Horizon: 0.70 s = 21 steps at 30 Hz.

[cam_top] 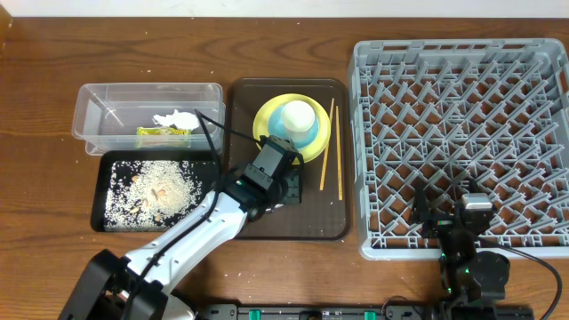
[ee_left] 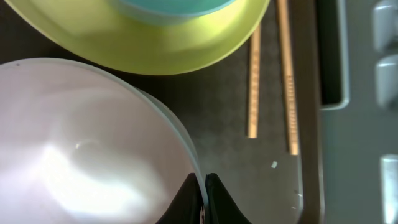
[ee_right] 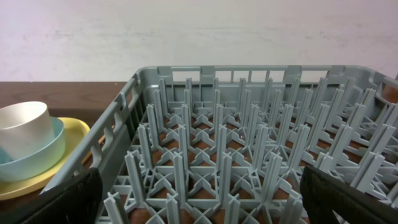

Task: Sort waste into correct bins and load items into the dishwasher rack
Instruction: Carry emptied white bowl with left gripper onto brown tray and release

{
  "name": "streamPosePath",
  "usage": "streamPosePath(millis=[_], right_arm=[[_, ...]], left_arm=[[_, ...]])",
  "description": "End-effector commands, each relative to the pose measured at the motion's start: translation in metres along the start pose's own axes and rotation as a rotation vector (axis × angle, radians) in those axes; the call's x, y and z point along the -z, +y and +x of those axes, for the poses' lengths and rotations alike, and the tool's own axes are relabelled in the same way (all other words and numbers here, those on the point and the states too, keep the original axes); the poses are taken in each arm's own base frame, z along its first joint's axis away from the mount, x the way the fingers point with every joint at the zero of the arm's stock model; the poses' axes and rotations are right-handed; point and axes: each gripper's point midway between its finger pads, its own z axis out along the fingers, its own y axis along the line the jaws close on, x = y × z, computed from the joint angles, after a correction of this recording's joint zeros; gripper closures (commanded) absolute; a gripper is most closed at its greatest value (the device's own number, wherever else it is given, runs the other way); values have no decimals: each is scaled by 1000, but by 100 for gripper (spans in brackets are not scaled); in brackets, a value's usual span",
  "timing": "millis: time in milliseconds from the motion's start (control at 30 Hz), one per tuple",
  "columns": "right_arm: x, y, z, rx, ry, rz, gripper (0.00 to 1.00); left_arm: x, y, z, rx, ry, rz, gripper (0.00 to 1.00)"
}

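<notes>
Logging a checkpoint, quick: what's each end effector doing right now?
Left end effector: closed on the pink bowl, at its rim.
Right end effector: open, holding nothing.

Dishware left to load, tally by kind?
Plates: 1 (yellow plate)
Bowls: 2 (light blue bowl, pinkish-white bowl)
Cups: 1 (white cup)
Chopsticks: 2
Total: 6
</notes>
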Motion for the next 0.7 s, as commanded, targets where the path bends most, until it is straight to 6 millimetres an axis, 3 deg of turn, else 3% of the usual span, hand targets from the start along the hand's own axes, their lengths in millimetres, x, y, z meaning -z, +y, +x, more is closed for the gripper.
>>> streamPosePath(millis=[0, 100, 233, 333, 500, 667], right_arm=[[0, -1, 1, 0, 3, 2, 1], [0, -1, 1, 0, 3, 2, 1], [0, -1, 1, 0, 3, 2, 1], [0, -1, 1, 0, 3, 2, 1], [0, -1, 1, 0, 3, 2, 1], [0, -1, 1, 1, 3, 2, 1]], left_arm=[[-4, 6, -2, -17, -7, -38, 94], [-5, 8, -2, -17, -8, -50, 90], [-5, 7, -4, -17, -14, -45, 67], [-4, 7, -7, -54, -22, -43, 60], [10, 15, -26, -30, -66, -47, 57], [49, 39, -60, 66, -155, -66, 57]])
